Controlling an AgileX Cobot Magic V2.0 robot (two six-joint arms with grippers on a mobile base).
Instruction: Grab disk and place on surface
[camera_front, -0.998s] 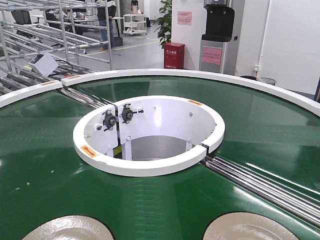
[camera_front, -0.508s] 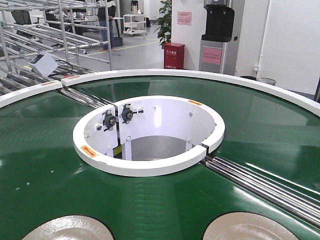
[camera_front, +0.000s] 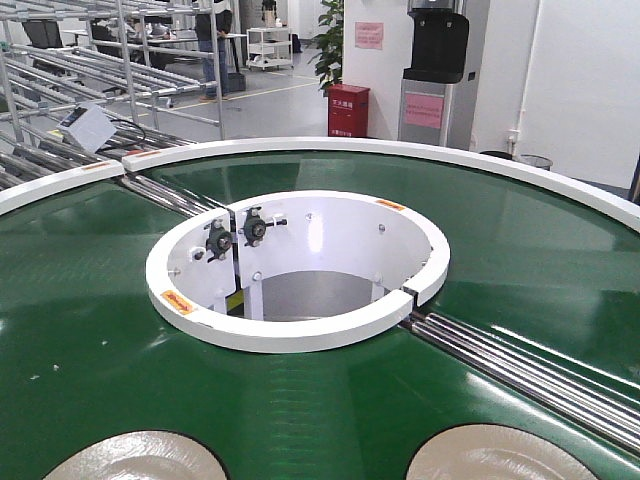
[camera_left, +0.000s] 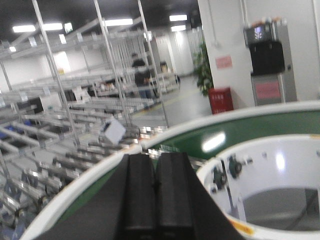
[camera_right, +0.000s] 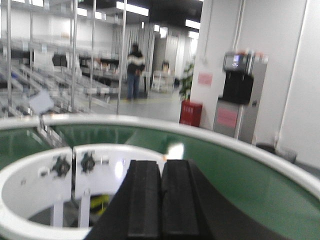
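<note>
Front view: a green belt (camera_front: 100, 330) curves around a white inner ring (camera_front: 300, 335) and is bounded on the far side by a white outer rim (camera_front: 400, 150); steel rollers (camera_front: 520, 365) cross the belt at the right and again at the upper left. A pale disk (camera_front: 130, 458) lies flat on the belt at the lower left edge of the picture; a second disk (camera_front: 500, 455) lies flat on the belt at the lower right edge; both are cut off by the frame and lie well apart. Behind the belt stand metal racks (camera_front: 60, 60), a person (camera_front: 212, 35), a potted plant (camera_front: 330, 40), a red box (camera_front: 348, 110) and a drinks machine (camera_front: 437, 60); neither arm shows in this view.

Left wrist view: the left gripper (camera_left: 156, 192) is closed, its two black pads (camera_left: 140, 195) meeting along a thin seam with no object held; it sits above the outer rim, with the belt and the inner ring beyond it to the right; the picture is somewhat blurred.

Right wrist view: the right gripper (camera_right: 161, 197) is likewise closed, pad (camera_right: 145, 200) against pad, holding no object; the inner ring lies to its left and the belt curves past behind it; no disk shows in either wrist view.
</note>
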